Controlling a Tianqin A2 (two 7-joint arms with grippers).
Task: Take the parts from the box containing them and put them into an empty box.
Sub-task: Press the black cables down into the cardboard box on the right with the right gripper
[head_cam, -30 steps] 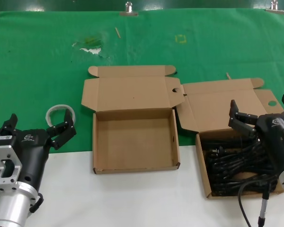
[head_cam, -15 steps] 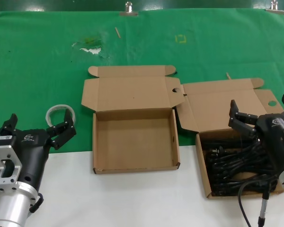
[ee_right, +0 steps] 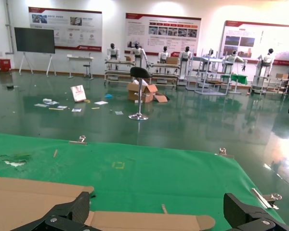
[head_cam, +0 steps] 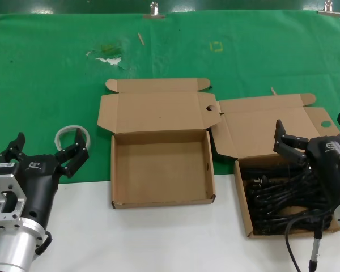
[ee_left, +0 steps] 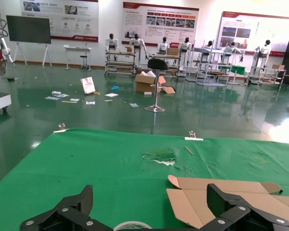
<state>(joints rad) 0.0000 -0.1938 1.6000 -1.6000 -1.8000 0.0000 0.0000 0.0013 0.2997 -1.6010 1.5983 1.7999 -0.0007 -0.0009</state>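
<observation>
Cords (head_cam: 280, 201): black, piled in a tangle inside the full box, none taken out yet; packed close, so probably hard to lift just one.
Full box (head_cam: 242, 192): brown, on the robot's right, lid (head_cam: 260, 127) flipped back flat so the top is open for reaching in; partly on the green cloth, partly on the white counter.
Empty box (head_cam: 161, 170): brown, squarish, nothing inside, just beside the full box; lid (head_cam: 153, 107) folded back too, so ready to take cords. Close neighbour, so only a short carry, by the look of it.
Right gripper (head_cam: 311, 136): hangs right over the full box, just above the cords; jaws spread wide, holding nothing. Points forward, not yet down at the cords. In the right wrist view, both black jaw tips far apart at the bottom edge, with the lid under them.
Left gripper (head_cam: 45, 152): off on the robot's left, well apart from both boxes, low over the edge of the cloth; jaws wide open, holding nothing. Seems to be starting to close.
Tape ring (head_cam: 72, 137): whitish, flat on the cloth just beside the left gripper; not part of the job.
Green cloth (head_cam: 45, 68): covers the far part of the counter, pinned by clips (head_cam: 153, 10) at the back edge so as not to slide.
White counter (head_cam: 158, 238): bare strip nearest the robot.
Job so far: seems to be at the very start.
</observation>
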